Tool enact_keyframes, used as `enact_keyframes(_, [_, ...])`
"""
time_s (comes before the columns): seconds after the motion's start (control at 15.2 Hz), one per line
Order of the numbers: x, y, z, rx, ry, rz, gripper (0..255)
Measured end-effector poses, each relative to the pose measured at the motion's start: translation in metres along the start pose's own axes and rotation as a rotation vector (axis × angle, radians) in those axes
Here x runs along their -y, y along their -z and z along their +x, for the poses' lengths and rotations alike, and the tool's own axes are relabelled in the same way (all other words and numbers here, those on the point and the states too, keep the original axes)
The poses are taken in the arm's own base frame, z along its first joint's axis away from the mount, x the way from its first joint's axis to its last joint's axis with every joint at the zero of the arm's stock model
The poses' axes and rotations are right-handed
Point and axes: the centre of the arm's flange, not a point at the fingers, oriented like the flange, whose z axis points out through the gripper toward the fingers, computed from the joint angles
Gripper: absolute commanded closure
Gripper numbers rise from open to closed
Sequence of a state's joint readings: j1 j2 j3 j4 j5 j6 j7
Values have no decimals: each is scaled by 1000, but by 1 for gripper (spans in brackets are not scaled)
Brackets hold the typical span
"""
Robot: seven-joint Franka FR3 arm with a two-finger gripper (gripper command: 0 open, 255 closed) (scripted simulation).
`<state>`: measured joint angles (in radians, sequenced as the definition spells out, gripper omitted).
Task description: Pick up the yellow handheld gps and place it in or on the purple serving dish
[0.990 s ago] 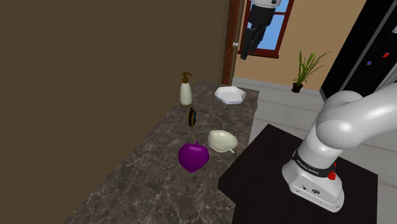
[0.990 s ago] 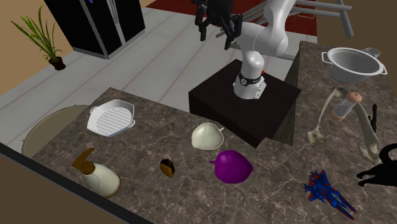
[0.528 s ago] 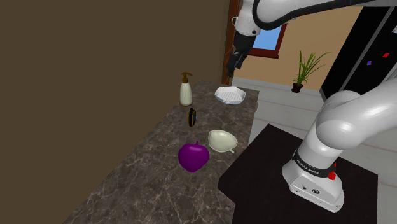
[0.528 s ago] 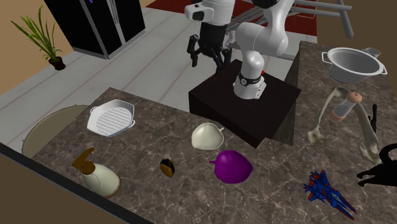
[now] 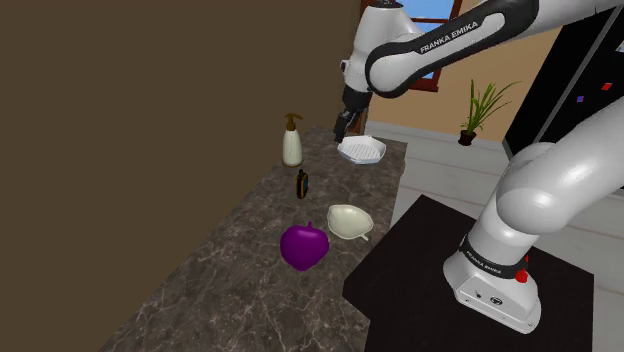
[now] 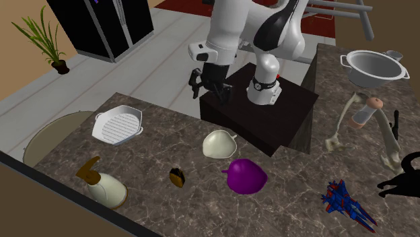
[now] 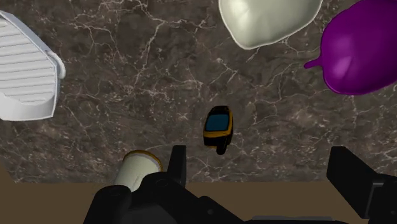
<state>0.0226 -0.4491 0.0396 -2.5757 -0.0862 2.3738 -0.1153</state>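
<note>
The yellow and black handheld gps [image 5: 301, 184] [image 6: 178, 177] lies on the dark marble counter [image 5: 230, 270], between a soap dispenser and the purple serving dish [image 5: 304, 245] [image 6: 246, 176]. My gripper [image 5: 345, 125] [image 6: 208, 91] hangs high in the air, well above the counter, with its fingers apart and nothing between them. In the wrist view the gps [image 7: 218, 126] lies far below, just ahead of the open gripper [image 7: 262, 167] and nearer one finger. The purple dish [image 7: 362, 51] sits farther out to the side.
A cream bowl [image 5: 349, 221] [image 6: 219, 143] [image 7: 267, 19] stands right beside the purple dish. A white ribbed dish [image 5: 361, 150] [image 6: 118, 124] and a soap dispenser [image 5: 291, 142] [image 6: 101, 183] stand past the gps. A brown wall borders the counter. The dark stand [image 6: 269, 118] adjoins it.
The arm has swung down and over from high near the window toward the counter's far end. The gripper is lower and stays open. Nothing on the counter has moved.
</note>
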Motion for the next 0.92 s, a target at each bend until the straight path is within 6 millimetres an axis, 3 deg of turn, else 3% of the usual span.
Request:
enact_keyframes(0.53, [18,-93,38,-54,56,-54,0])
enact_keyframes(0.92, [20,-168,71,-95,97,-92,0])
